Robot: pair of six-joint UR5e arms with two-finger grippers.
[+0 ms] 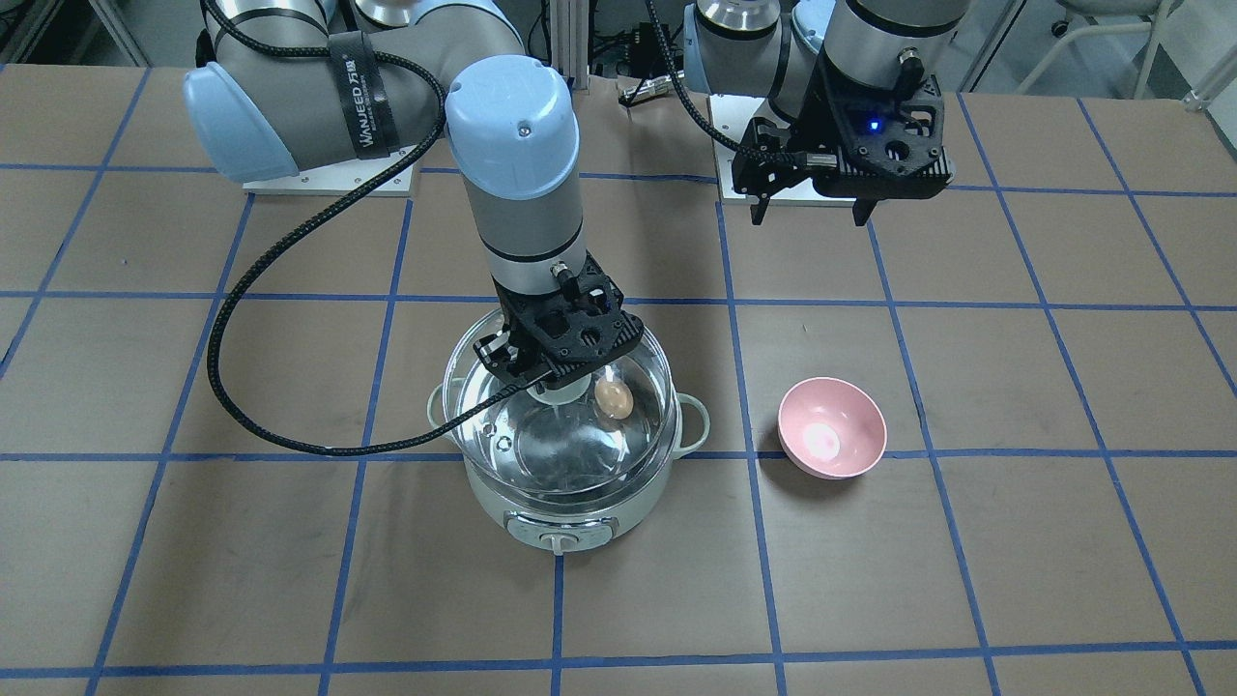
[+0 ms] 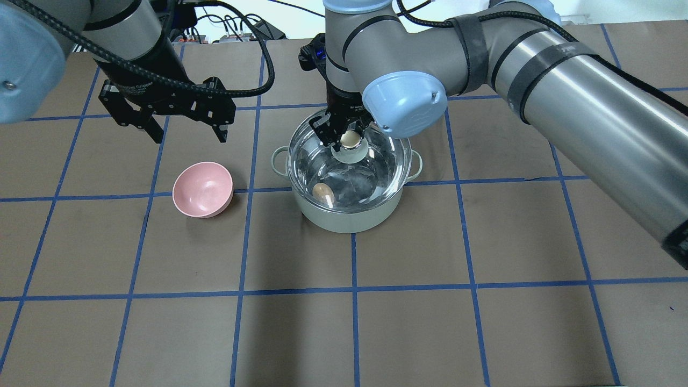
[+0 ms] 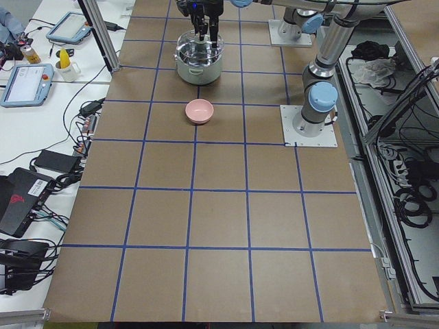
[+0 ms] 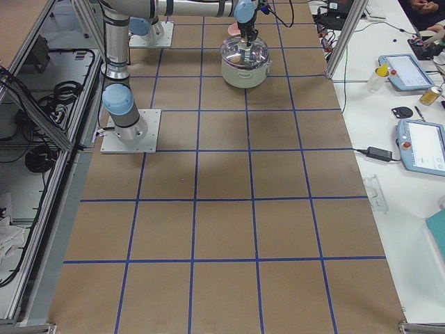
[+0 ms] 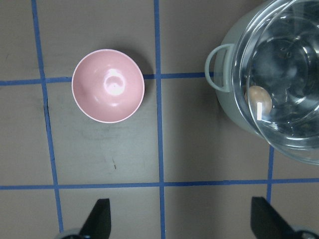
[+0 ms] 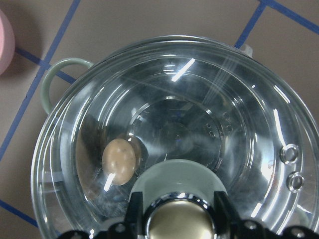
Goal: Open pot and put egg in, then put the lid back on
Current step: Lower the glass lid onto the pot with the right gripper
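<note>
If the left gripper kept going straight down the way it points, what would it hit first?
The left gripper would probably meet bare table, clear of the pink bowl; exact depth is unclear.

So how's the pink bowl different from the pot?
The pink bowl is smaller than the pale mint pot. The bowl is empty; the pot holds an egg. The bowl is uncovered; the pot has a glass lid over it. Both are round and stand on the table.

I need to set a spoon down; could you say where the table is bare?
Bare: beyond the pot, away from the pink bowl, and on the operators' side of both. Crowded: over the lid, at the right gripper.
</note>
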